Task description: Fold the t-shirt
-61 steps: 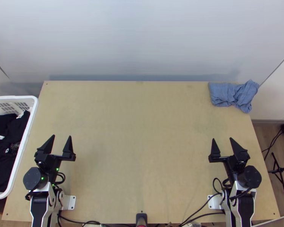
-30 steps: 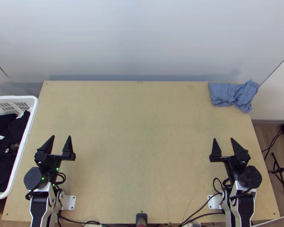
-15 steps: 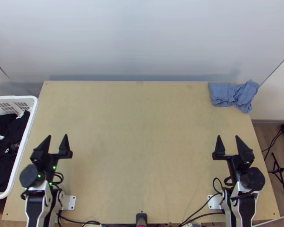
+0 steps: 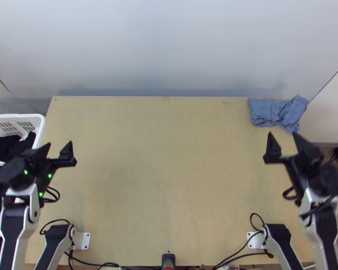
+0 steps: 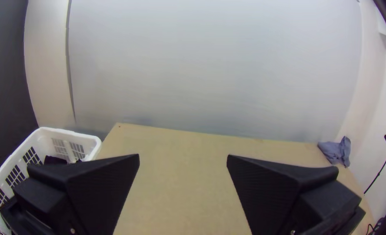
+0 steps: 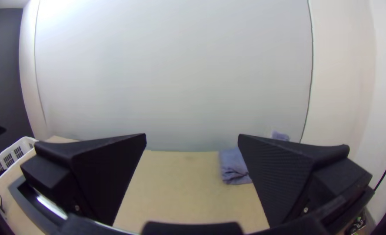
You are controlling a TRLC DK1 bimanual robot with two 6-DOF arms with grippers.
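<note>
Over the table's [image 4: 169, 180] sides, left gripper [image 4: 58, 146] and right gripper [image 4: 283, 137] are wide open, nothing held. T-shirt presumably lies among dark clothes [image 4: 5, 145] in the basket [image 4: 15, 116]; blue cloth [image 4: 270, 112] sits bunched, far right corner. Risk: overlapping layers could bring two garments up together.

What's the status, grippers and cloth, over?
Left gripper, right gripper open, empty. Shirt unclear: blue cloth rumpled, far right on table; black cloth in basket, left. No obstruction seen.
</note>
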